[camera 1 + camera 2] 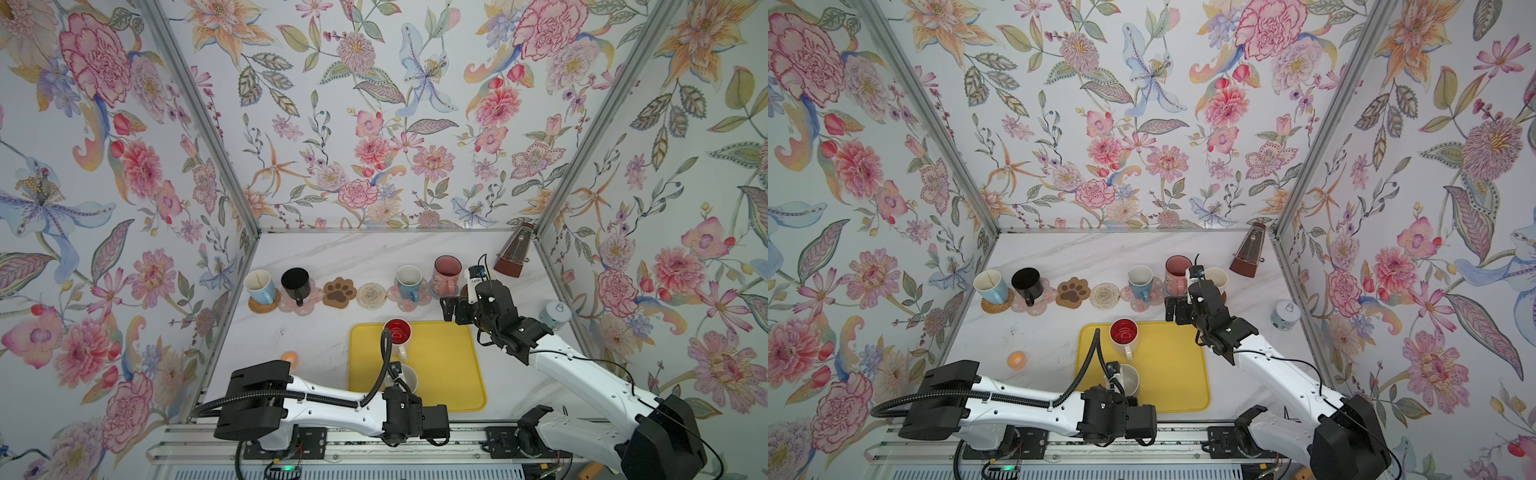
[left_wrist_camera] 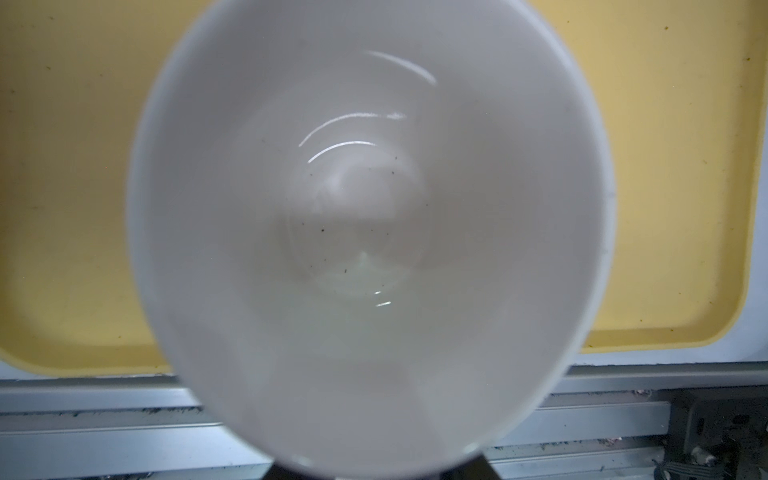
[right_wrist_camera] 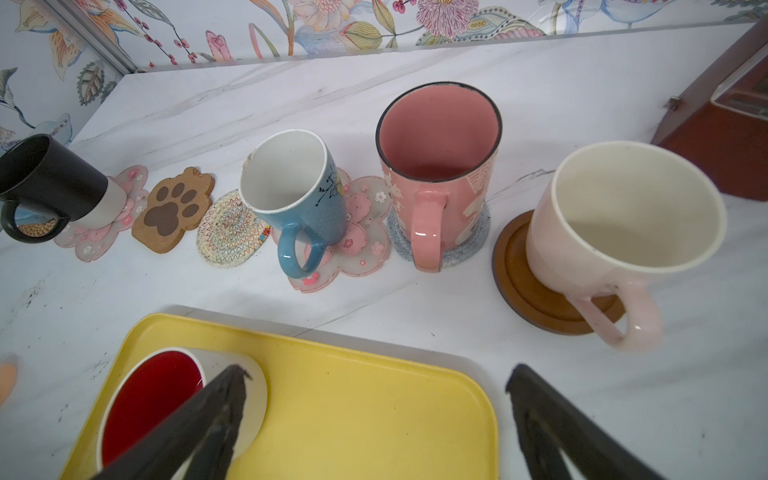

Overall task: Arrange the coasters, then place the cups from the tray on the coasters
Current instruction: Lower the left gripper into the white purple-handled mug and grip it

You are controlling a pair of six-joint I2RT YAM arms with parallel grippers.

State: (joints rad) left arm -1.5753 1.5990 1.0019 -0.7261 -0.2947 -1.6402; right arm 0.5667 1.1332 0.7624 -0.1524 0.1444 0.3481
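Note:
The yellow tray [image 1: 449,365] holds two cups: a white one with a red inside [image 1: 397,332] and a plain white one [image 1: 411,378]. My left gripper [image 1: 398,380] hangs right over the white cup, whose inside [image 2: 374,228] fills the left wrist view and hides the jaws. My right gripper [image 3: 378,378] is open and empty above the tray's far right corner. In the back row, the paw coaster [image 1: 339,292] and the cream woven coaster [image 1: 371,296] are bare. The other coasters carry cups, among them a pale pink cup [image 3: 623,220] on the dark brown disc [image 3: 523,274].
A brown wooden metronome [image 1: 513,253] stands in the back right corner. A small white lidded jar [image 1: 555,315] sits by the right wall. A small orange ring [image 1: 289,357] lies left of the tray. A metal rail [image 1: 374,444] runs along the front edge.

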